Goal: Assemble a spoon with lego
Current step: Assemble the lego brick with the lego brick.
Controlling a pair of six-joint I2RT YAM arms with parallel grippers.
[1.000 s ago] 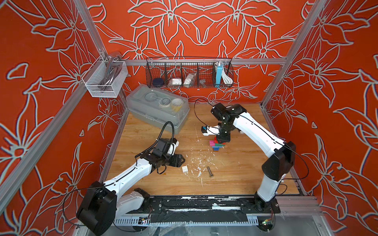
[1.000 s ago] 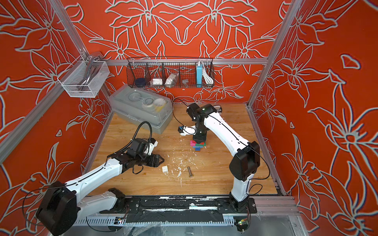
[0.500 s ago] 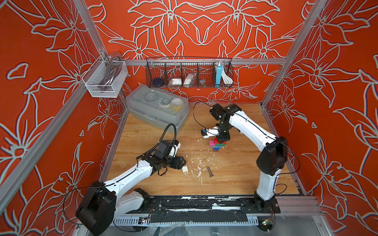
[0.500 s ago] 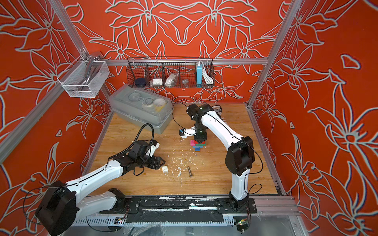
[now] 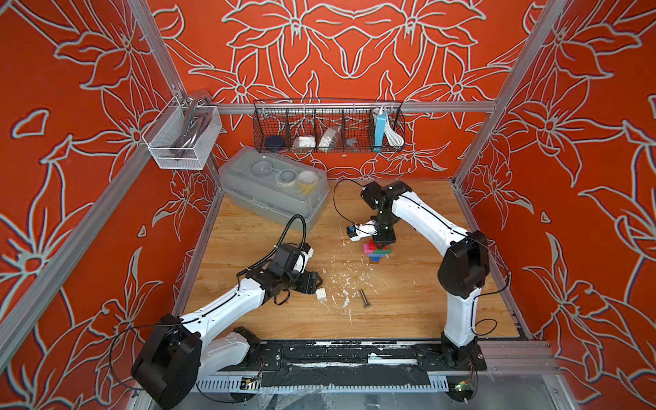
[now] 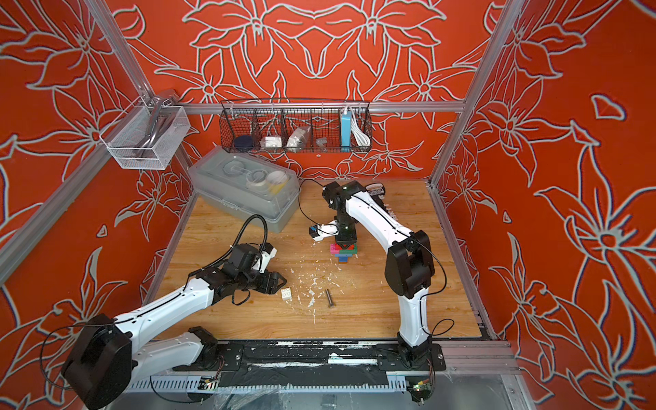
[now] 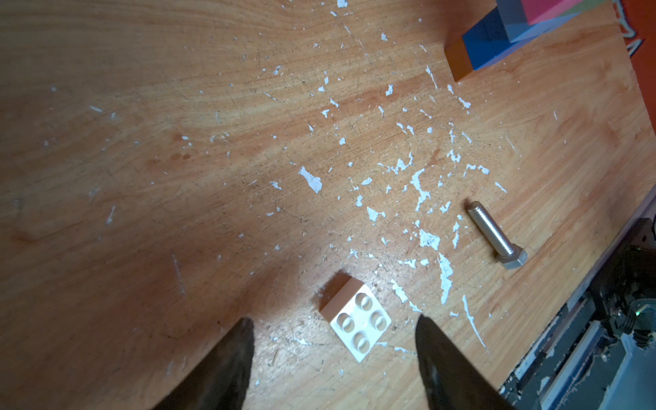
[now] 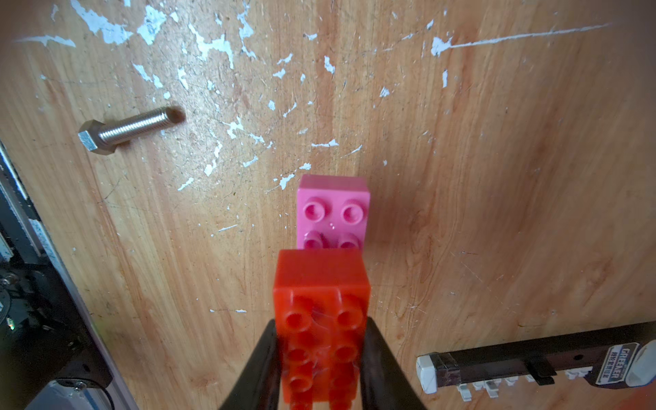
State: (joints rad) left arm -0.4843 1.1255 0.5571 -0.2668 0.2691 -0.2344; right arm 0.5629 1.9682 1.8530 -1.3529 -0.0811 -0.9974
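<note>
While your right gripper (image 8: 319, 358) pinches the red brick (image 8: 321, 284) by its sides, jaws tight on it, the part-built spoon (image 5: 376, 250) sits mid-table right under it, pink brick (image 8: 333, 209) on its upper layer. You can't tell if red is seated. Your left gripper (image 7: 333, 321) hangs low over the table (image 5: 248, 241), jaws spread, holding nothing. The white brick (image 7: 358, 323) lies studs-up in the gap at its tips, touching neither. The bolt (image 7: 495, 234) lies nearby, apart.
</note>
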